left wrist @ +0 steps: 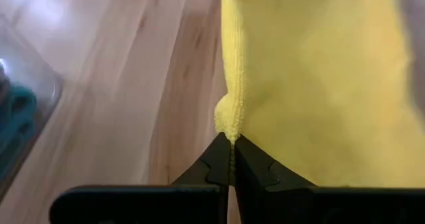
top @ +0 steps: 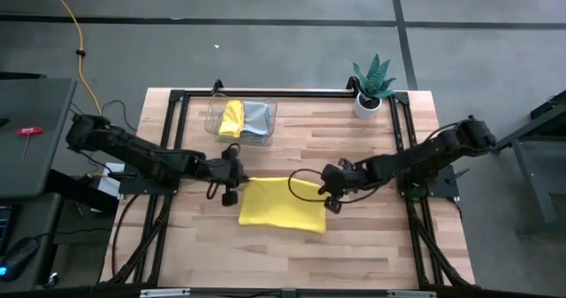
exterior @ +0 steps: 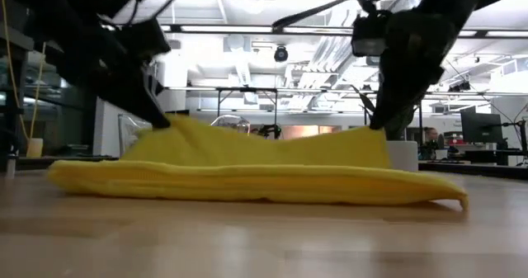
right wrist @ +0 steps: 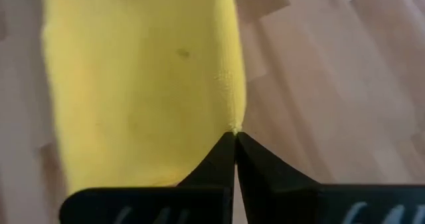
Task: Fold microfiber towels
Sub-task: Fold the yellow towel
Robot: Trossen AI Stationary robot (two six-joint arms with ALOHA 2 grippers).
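Together, both grippers pinch the back edge of a yellow towel (top: 281, 204) lying mid-table (top: 371, 245): the left gripper (top: 237, 182) has its jaws clamped on the left corner, the right gripper (top: 324, 190) on the right. Behind, a clear tray (top: 212, 119) holds another yellow towel (top: 233, 118) and a light blue one (top: 256, 119).
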